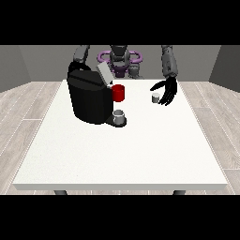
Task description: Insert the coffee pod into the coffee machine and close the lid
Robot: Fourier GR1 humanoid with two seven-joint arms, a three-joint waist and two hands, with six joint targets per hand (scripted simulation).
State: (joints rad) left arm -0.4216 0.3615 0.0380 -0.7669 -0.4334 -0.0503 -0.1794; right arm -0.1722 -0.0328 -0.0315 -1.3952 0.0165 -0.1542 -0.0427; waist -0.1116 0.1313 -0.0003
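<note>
White table (122, 154) on a grey wood floor. At its far left stands a black coffee machine (89, 98), lid (104, 73) raised, a grey cup (119, 116) on its tray and a red pod holder above. The small grey coffee pod (155, 97) sits just beside the hand at the view's right (168, 91), whose fingers spread apart. The other hand is hidden.

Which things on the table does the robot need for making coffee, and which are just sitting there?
For the job:
- small grey coffee pod
- big black coffee machine, grey lid up
- hand at the view's right, beside the pod
- red pod holder

Just sitting there:
- grey cup under the machine's spout
</note>
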